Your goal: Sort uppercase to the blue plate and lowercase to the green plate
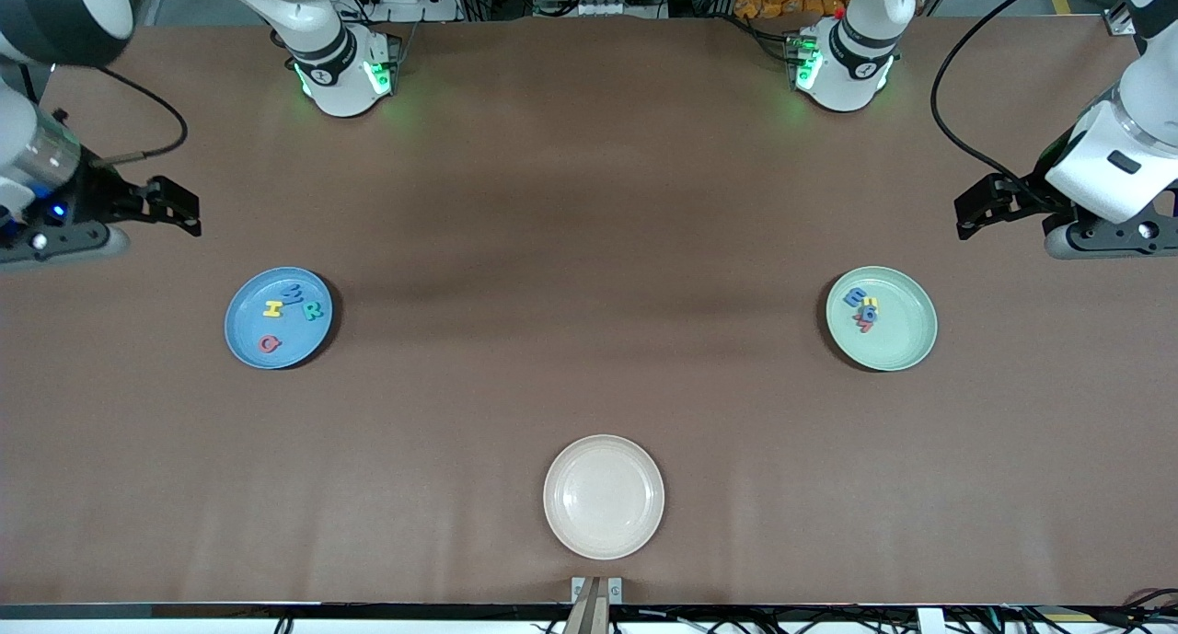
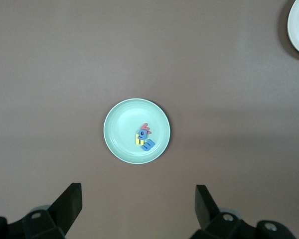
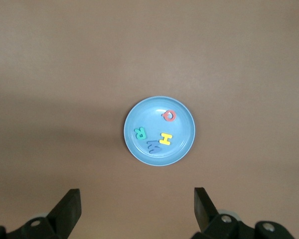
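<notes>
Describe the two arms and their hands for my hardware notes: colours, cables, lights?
Both arms are glossy white with dark joint bands, and green lights glow at their bases. Each ends in a black two-finger hand: left hand, right hand. A black cable loops along each arm. The right wrist shows a blue light.

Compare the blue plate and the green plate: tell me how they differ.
The blue plate is sky blue and sits toward the right arm's end of the table; the green plate is pale mint and sits toward the left arm's end. On the blue plate the letters lie spread apart; on the green plate the letters are bunched in an overlapping clump near the centre. Both are round, shallow and look the same size.
</notes>
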Tool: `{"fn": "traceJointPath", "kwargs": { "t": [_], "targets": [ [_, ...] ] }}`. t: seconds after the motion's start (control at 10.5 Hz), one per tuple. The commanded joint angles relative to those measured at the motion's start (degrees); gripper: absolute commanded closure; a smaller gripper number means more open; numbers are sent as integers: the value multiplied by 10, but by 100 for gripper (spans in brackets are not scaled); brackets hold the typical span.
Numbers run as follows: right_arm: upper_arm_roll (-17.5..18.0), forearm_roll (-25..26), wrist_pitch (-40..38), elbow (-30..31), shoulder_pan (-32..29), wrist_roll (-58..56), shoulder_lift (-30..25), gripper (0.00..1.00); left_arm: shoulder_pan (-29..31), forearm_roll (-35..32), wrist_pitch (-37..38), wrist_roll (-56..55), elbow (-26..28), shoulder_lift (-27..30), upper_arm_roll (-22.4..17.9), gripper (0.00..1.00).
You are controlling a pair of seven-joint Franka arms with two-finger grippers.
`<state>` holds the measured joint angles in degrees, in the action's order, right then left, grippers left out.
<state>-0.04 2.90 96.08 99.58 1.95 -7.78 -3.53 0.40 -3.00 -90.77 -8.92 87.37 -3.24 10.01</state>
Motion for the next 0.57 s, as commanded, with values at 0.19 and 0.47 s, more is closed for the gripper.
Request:
{"fn": "traceJointPath", "kwargs": {
  "t": [0.19, 0.47],
  "targets": [
    [7, 0, -5, -60, -11, 10, -10, 0, -3, -5, -6, 9, -4, 2, 0, 0],
    [10, 0, -14, -61, -11, 33, -5, 0, -3, -4, -6, 8, -8, 2, 8, 0]
  ]
}}
